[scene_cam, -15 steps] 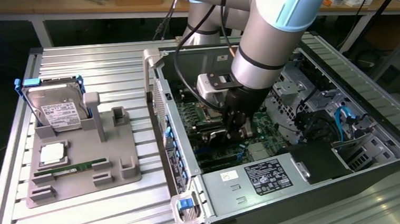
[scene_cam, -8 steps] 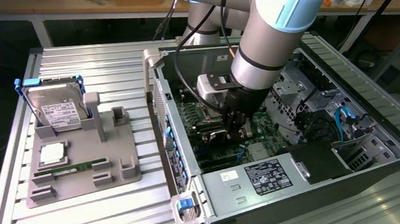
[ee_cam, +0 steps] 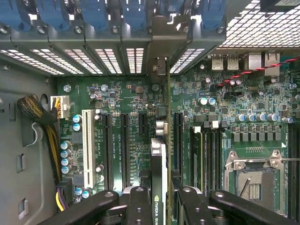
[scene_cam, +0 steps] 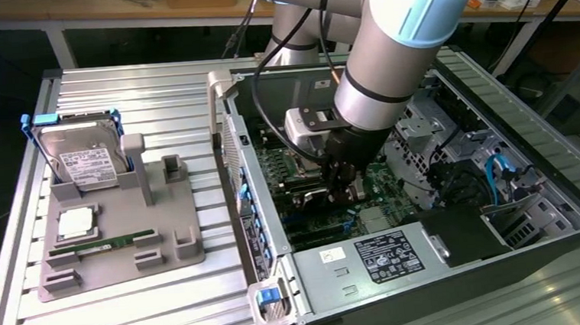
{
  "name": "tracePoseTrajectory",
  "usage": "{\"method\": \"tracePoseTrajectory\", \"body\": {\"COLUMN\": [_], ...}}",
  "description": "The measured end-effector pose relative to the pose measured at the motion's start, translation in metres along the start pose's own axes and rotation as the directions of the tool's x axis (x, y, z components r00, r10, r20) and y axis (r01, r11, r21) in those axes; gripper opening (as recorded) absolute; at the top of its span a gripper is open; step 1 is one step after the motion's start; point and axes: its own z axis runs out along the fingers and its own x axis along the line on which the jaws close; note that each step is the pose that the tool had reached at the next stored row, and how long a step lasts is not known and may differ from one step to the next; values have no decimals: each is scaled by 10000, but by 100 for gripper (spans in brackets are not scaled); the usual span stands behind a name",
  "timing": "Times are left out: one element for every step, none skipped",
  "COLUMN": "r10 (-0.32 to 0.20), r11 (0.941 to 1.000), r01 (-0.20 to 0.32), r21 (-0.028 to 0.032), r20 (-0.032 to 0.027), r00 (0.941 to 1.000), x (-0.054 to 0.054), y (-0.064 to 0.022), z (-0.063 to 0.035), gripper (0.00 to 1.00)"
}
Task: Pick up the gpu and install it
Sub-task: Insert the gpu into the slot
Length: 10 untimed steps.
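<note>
Pincer [ee_cam: 162, 205] is down inside the case [scene_cam: 537, 191], narrowed onto the gpu [ee_cam: 158, 173] with a finger on each face of the card. The card stands on edge over the motherboard [ee_cam: 117, 98], between long black slots [ee_cam: 125, 140]. Its far end reaches toward the rear bay [ee_cam: 159, 44]. I cannot tell whether its lower edge is in a slot or just above one, because the card hides what lies under it.

Risks, as I judge them:
- Misalignment. If the card sits slightly off the slot line, pressing down would drive its edge onto the slot wall or the bare board. That could scrape contacts or flex the board.
- Bracket end. If the card's far end catches on the frame at the rear bay, the card would tilt and seat at one end only.
- Grip. My hold looks to be toward the end away from the bay. A downward push could make the thin card pivot or slip between the fingers.
- Clearance. The memory slots [ee_cam: 206, 154] lie just beside the card on one side, so a finger could knock their latches.
- The red-black wire [ee_cam: 253, 70] is well apart, so it is a low worry.
</note>
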Motion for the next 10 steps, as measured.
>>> {"method": "tracePoseTrajectory", "body": {"r10": [1,1,0,0,1,2,2,2,1,1], "r11": [10000,10000,10000,10000,10000,10000,10000,10000,10000,10000], "r01": [-1,-1,0,0,-1,-2,-2,-2,-1,-1], "r21": [0,0,1,2,-3,-2,0,1,1,1], "r20": [0,1,1,1,1,1,1,1,1,1], "r00": [10000,10000,10000,10000,10000,10000,10000,10000,10000,10000], "x": [0,0,0,0,0,0,0,0,0,0], "y": [0,0,2,3,4,4,4,4,4,4], "z": [0,1,1,2,2,2,2,2,2,2], "gripper": [27,27,27,27,27,27,27,27,27,27]}}
